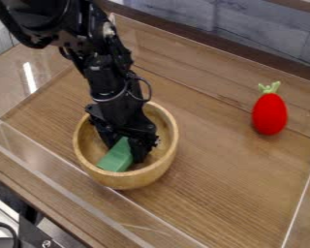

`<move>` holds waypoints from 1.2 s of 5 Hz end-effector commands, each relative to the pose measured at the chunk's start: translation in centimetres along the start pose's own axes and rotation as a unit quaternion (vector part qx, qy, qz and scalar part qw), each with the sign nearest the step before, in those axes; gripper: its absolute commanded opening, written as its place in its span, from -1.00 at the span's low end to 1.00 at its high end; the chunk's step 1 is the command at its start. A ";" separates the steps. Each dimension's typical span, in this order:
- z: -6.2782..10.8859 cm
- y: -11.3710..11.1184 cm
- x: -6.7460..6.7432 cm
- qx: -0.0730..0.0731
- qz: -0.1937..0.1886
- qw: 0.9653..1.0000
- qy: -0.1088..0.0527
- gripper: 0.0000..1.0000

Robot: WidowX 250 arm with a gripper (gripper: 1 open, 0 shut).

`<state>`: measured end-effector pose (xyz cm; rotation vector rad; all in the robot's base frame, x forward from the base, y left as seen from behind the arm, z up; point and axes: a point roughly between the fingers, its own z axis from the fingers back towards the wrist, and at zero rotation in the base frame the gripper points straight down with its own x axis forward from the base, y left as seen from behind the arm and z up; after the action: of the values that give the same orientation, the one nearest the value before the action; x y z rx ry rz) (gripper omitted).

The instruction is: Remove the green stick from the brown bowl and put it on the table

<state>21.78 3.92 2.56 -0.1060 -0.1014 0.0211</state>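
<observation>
The brown bowl (166, 155) sits on the table (229, 189) left of centre. Inside it lies the green stick (116, 158), tilted, its lower end toward the bowl's near-left wall. My black gripper (125, 147) reaches down into the bowl from above. Its fingers (142, 143) stand on either side of the stick's upper end and are shut on it. The stick's top is hidden behind the fingers. I cannot tell whether the stick still touches the bowl's floor.
A red strawberry toy (269, 111) with a green top stands at the right. Low clear acrylic walls (28, 155) border the tabletop on the near and left sides. Bare wood lies between the bowl and the toy.
</observation>
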 end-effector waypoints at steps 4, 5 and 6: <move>2.6 1.0 -0.6 -0.016 -0.064 0.998 0.002 -1.00; 3.0 0.5 -0.2 -0.017 -0.034 0.999 -0.004 -1.00; 4.1 0.6 0.2 -0.020 -0.036 0.999 -0.005 -1.00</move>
<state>20.68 4.37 5.42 -0.1649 -0.0688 -0.0511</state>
